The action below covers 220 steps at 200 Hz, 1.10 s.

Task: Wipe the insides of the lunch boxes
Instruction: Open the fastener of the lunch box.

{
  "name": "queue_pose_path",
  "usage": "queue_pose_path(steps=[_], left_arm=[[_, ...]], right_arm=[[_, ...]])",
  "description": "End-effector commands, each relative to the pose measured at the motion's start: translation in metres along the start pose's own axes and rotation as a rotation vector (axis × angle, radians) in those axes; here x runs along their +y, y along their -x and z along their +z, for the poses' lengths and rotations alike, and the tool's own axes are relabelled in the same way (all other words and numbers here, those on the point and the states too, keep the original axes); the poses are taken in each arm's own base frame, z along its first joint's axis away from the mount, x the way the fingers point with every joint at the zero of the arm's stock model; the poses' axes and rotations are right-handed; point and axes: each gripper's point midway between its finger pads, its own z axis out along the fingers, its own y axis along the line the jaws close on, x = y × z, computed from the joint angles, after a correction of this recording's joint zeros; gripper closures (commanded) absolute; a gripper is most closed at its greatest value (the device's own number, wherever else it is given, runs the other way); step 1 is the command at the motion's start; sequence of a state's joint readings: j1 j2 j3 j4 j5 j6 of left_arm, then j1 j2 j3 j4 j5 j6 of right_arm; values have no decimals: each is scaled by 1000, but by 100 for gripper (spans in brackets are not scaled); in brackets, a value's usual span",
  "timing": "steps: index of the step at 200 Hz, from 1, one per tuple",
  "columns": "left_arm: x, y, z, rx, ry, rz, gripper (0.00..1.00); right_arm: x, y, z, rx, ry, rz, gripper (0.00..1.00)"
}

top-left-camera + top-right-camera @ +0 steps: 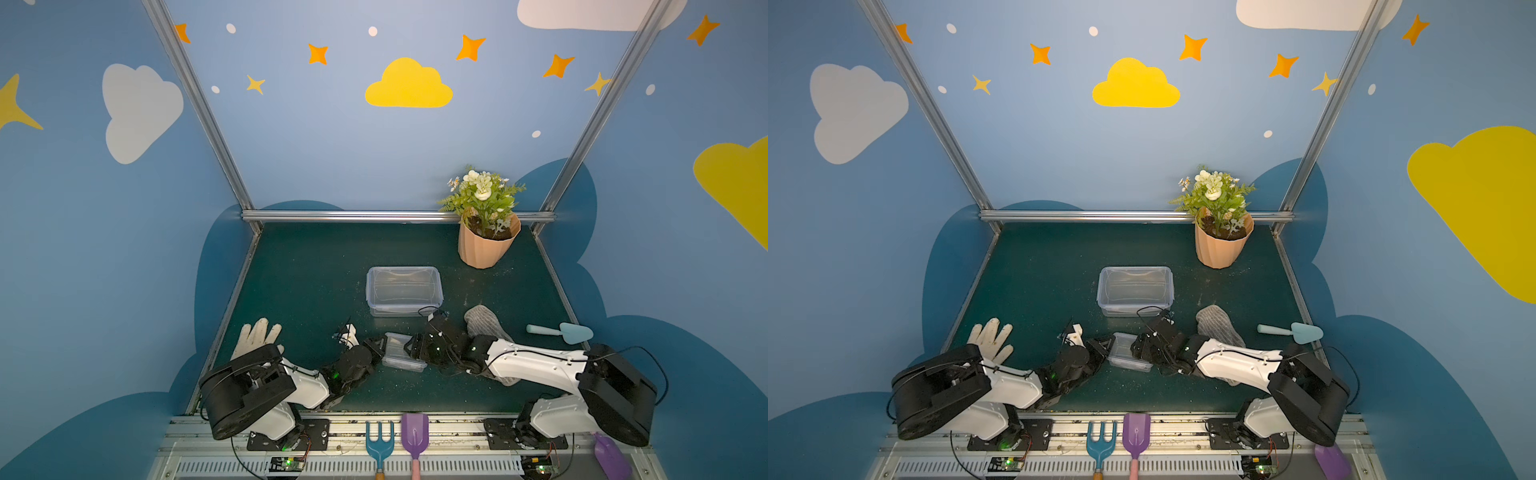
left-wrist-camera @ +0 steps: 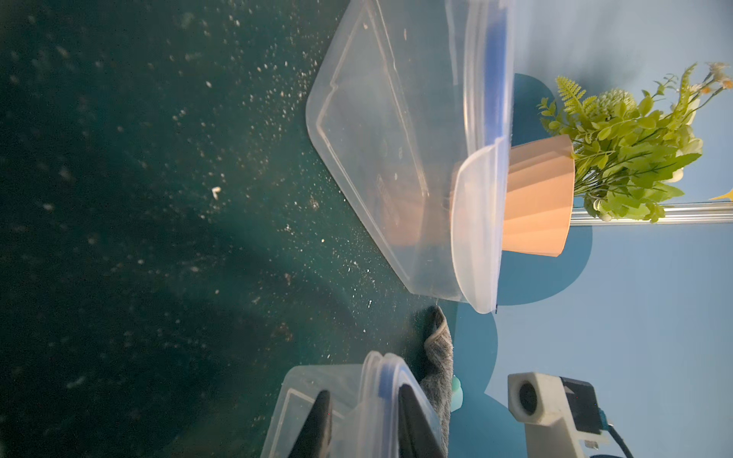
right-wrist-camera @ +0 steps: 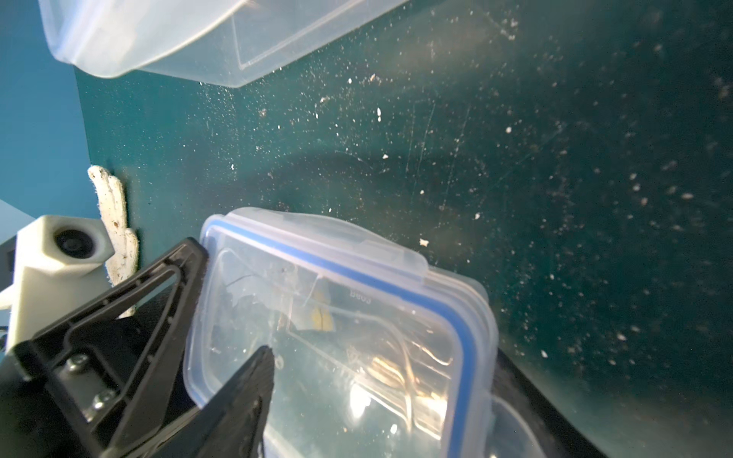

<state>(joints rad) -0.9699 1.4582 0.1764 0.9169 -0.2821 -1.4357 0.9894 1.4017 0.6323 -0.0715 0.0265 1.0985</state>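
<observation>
Clear plastic, round-cornered, the small lunch box [image 1: 401,353] sat tilted, held by the right gripper [image 1: 412,349]. The left gripper [image 2: 363,390] straddled its rim; squeezing or not, I couldn't tell.

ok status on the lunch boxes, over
Left pincer and right pincer straddle the small lunch box, grip unclear. Lid on it, large lunch box lidded too. Cloth partly under right arm.
</observation>
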Motion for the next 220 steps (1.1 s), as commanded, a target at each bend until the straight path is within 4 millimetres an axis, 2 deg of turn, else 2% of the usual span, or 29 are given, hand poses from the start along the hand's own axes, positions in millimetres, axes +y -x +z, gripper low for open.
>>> queue_pose_path(steps=[1,81,136,154,164,180,210,220], left_arm=[[0,-29,-2,129,26,30,95],[-1,-34,-4,161,50,90,96],[10,-30,-18,175,178,203,96],[15,-30,-21,184,208,216,91],[17,-31,-21,190,220,226,83],[17,-32,-22,199,226,238,76],[14,-27,-27,188,236,266,27],[13,-25,-30,185,239,279,17]], right_arm=[[-64,-33,7,102,-244,-52,24],[-66,-32,2,84,-278,-80,24],[-63,-30,1,72,-287,-101,23],[-62,-29,0,68,-289,-107,24],[-62,-29,0,66,-289,-111,24],[-61,-29,0,63,-289,-113,23],[-57,-28,0,58,-275,-125,22],[-55,-27,0,56,-267,-127,21]])
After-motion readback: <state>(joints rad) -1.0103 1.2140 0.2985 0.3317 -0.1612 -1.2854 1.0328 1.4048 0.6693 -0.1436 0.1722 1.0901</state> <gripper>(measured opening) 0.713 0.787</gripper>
